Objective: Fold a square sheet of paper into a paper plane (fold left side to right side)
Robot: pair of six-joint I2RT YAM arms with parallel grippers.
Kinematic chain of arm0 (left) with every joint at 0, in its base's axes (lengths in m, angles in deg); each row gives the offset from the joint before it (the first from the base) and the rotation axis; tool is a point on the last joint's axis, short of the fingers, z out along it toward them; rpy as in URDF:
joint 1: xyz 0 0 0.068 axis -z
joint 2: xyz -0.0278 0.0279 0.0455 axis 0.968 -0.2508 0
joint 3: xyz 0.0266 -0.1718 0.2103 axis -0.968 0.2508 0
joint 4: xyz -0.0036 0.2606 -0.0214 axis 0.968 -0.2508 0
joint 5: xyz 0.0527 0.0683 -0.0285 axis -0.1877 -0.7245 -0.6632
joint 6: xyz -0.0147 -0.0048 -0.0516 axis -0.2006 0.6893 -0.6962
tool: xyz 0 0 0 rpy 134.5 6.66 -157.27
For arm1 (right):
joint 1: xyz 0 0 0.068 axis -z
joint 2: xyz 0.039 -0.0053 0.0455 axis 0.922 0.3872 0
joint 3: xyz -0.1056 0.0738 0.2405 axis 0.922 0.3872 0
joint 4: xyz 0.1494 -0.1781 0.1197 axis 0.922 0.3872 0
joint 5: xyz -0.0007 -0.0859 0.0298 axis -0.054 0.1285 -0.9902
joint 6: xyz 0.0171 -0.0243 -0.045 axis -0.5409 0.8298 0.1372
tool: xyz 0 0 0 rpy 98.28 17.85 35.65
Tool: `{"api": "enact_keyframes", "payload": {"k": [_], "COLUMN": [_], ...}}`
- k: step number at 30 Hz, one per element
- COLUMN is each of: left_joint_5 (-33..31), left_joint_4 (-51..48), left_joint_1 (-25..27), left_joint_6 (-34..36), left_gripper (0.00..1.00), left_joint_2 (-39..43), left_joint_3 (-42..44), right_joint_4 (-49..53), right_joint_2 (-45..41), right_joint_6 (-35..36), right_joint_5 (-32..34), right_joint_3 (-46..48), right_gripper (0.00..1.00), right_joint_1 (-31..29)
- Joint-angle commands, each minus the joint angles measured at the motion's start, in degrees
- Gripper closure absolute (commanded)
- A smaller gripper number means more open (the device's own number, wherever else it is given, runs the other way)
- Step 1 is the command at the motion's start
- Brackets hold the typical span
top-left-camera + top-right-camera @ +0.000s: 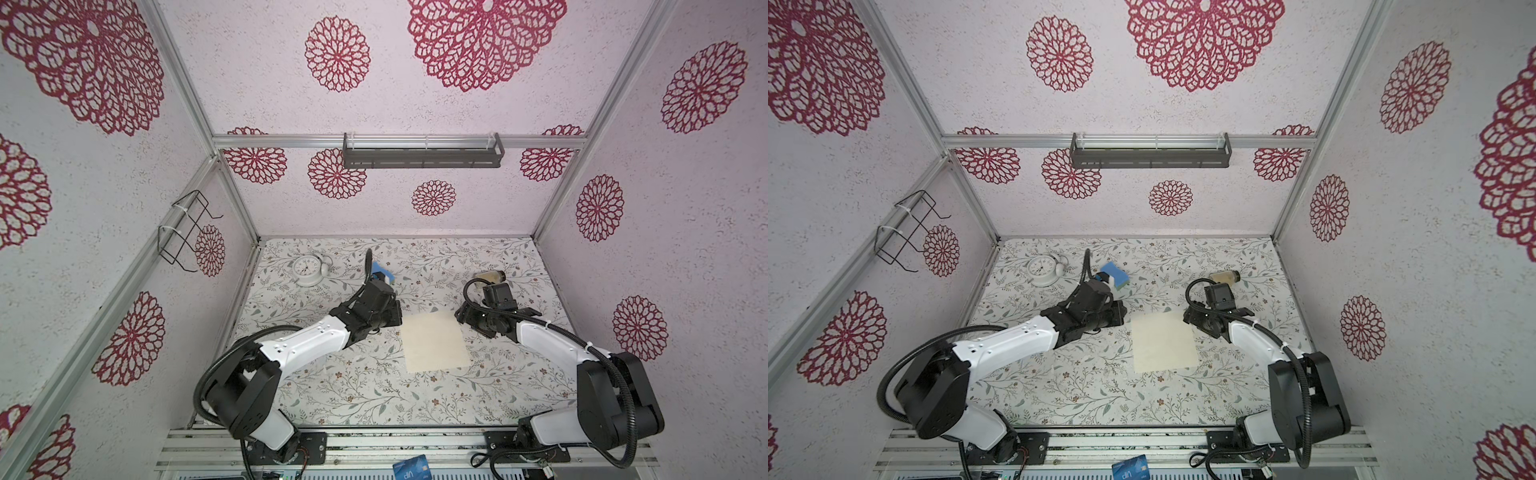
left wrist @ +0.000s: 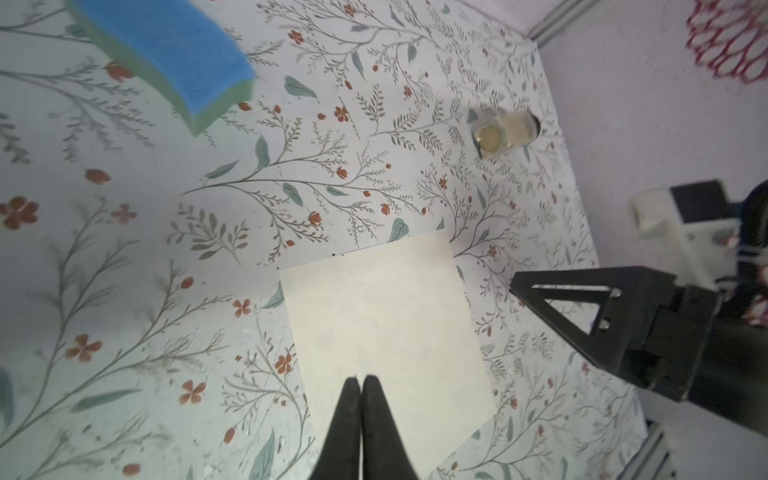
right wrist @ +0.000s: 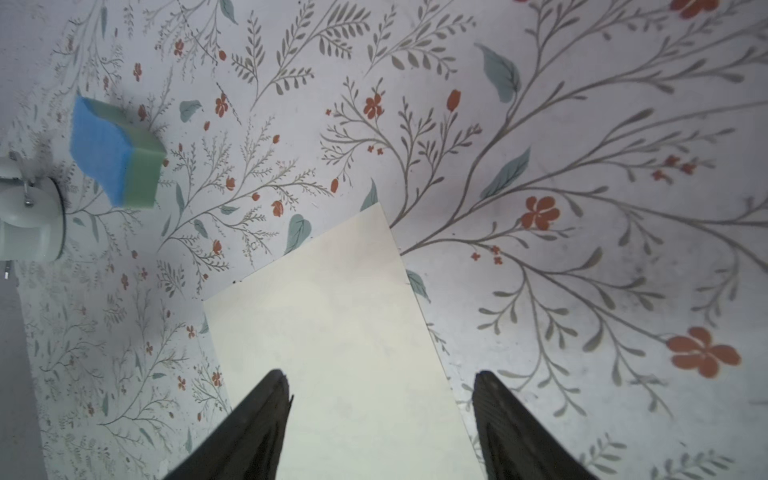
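The cream square sheet of paper (image 1: pixel 434 343) (image 1: pixel 1163 343) lies flat on the floral table, mid-right. No paper plane is in view. My left gripper (image 1: pixel 397 312) (image 1: pixel 1121 312) hovers by the sheet's far left corner. In the left wrist view its jaws (image 2: pixel 360 379) are pressed shut over the paper (image 2: pixel 382 316), with nothing visible between them. My right gripper (image 1: pixel 459 316) (image 1: pixel 1185 318) is at the far right corner. In the right wrist view it stands open (image 3: pixel 381 376), one finger over the paper (image 3: pixel 332 324) and the other past the sheet's edge over the table.
A blue-and-green sponge (image 1: pixel 384 274) (image 2: pixel 166 54) (image 3: pixel 116 153) and a white alarm clock (image 1: pixel 306 270) sit at the back left. A small jar (image 1: pixel 490 276) (image 2: pixel 505 131) lies at the back right. A blue card (image 1: pixel 411 467) rests on the front rail.
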Motion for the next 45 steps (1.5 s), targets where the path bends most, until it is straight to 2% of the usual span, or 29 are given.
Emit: {"api": "enact_keyframes", "payload": {"k": [1, 8, 19, 20, 26, 35, 45], "left_joint_5": [-0.24, -2.06, -1.98, -1.84, -1.44, -1.37, -1.72], "left_joint_4": [-4.46, -7.05, -3.75, -3.35, -1.75, -0.02, 1.44], "left_joint_1": [2.30, 4.36, 4.98, 5.02, 5.12, 5.79, 6.52], "left_joint_6": [4.08, 6.85, 6.50, 6.43, 6.39, 5.63, 5.07], "left_gripper": [0.98, 0.99, 1.00, 1.00, 1.00, 1.00, 1.00], "left_joint_2": [-5.81, -14.40, -17.80, -19.92, -21.23, -21.61, -20.76], "left_joint_3": [-5.29, -10.66, -6.51, -6.11, -4.30, -2.33, -0.43], "right_joint_4": [4.91, 4.30, 1.73, 1.43, -1.19, -8.77, -7.11], "right_joint_2": [2.78, 7.87, 10.24, 10.39, 11.33, 12.95, 11.20], "right_joint_6": [7.57, 9.71, 9.17, 8.97, 6.95, 0.71, 1.83], "right_joint_5": [-1.93, -4.29, -6.20, -6.44, -7.90, -14.55, -13.96], "right_joint_3": [-2.84, -3.85, -1.51, -1.27, 0.60, 0.97, -1.80], "right_gripper": [0.26, 0.26, 0.26, 0.26, 0.26, 0.26, 0.23], "right_joint_1": [0.72, 0.73, 0.50, 0.43, -1.31, -5.50, -6.62]}}
